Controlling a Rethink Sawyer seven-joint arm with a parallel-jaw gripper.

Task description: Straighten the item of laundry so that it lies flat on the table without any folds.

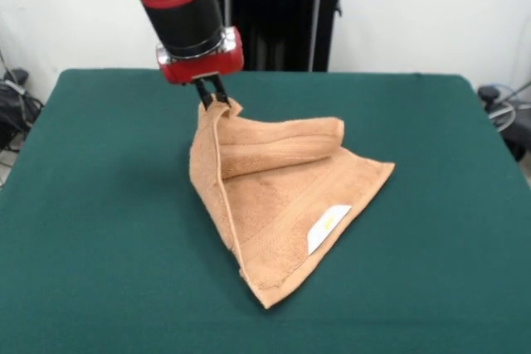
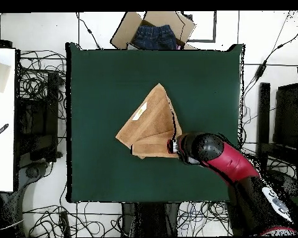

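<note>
Our pincer [image 1: 212,99] was pinched shut on one corner of the towel [image 1: 278,205], lifting it while the rest lay mid-table [image 1: 99,205], one flap rolled over. We judged this the unfolding step; next, the corner needed drawing outward and laying down. Bare green lay open on every side, edges well apart.

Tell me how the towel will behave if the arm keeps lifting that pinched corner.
Probably floppy: the towel drapes from the tool and sags into a rolled fold. Likely light, since one pinched corner lifts it. Terry on the felt table may drag, not slide.
</note>
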